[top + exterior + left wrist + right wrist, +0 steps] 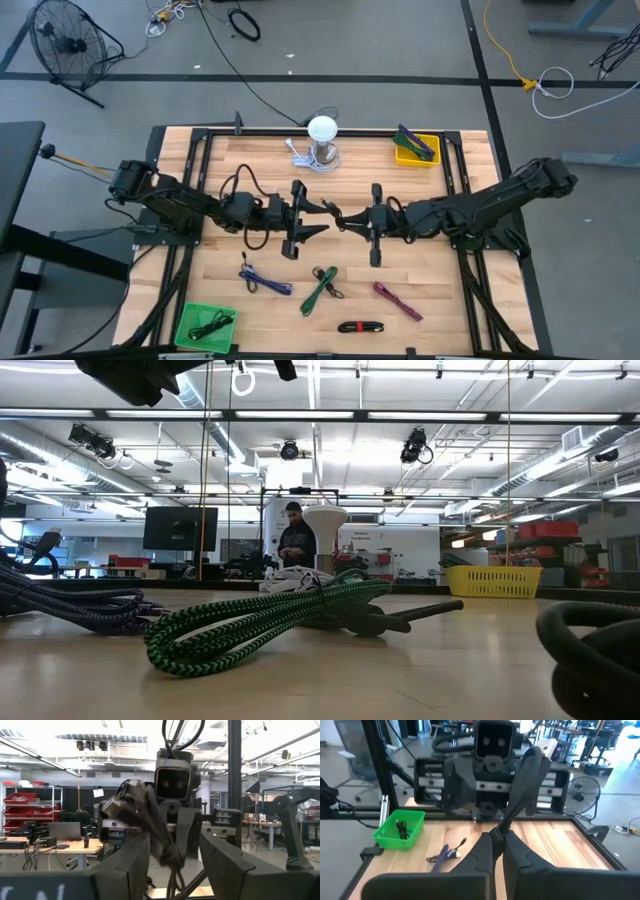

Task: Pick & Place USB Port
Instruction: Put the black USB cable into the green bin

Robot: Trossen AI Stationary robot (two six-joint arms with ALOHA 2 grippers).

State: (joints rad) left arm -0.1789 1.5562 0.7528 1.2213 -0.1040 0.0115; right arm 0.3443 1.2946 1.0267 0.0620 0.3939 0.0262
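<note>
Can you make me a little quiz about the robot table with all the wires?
1. True or false: the green basket has nothing in it.
2. What colour is the far basket, on the right arm's side of the table? A yellow, B red, C blue.
3. Fill in the word: the right pincer is shut on a black ____, held up over the middle of the table.

Key:
1. False. A coiled black wire lies in it.
2. A.
3. cable.
</note>
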